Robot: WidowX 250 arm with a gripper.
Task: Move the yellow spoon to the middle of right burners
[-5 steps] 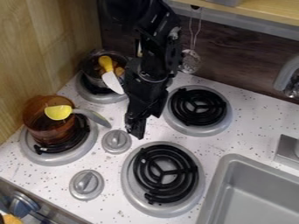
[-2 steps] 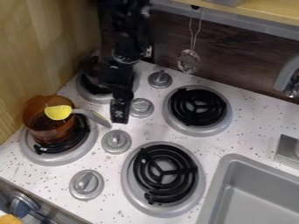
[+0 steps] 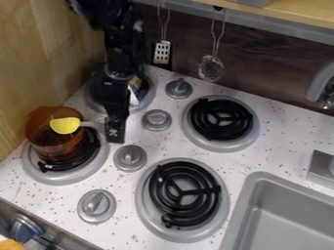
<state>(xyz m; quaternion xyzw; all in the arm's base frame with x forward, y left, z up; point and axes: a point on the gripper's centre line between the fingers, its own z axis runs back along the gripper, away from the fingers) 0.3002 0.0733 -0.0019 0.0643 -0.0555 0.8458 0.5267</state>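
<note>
The black gripper [image 3: 114,133] hangs between the two left burners, just right of the orange pot. The yellow spoon [image 3: 66,125] rests at the orange pot, its yellow end over the near wall of the pot; its grey part points right toward the gripper, which hides the far end. Whether they touch, I cannot tell. The two right burners have black coils, the rear one [image 3: 220,119] near the back wall and the front one [image 3: 184,194] beside the sink. White speckled counter [image 3: 203,154] lies between them.
The see-through orange pot [image 3: 51,139] stands on the front left burner. Behind the arm, the rear left burner [image 3: 145,97] is partly covered. Grey knobs [image 3: 130,157] stand between the burner columns; the sink [image 3: 242,210] is at the lower right.
The gripper has moved left from near the rear right burner to beside the orange pot, uncovering the knobs at the back and a hanging slotted utensil. The spoon's yellow end has not moved.
</note>
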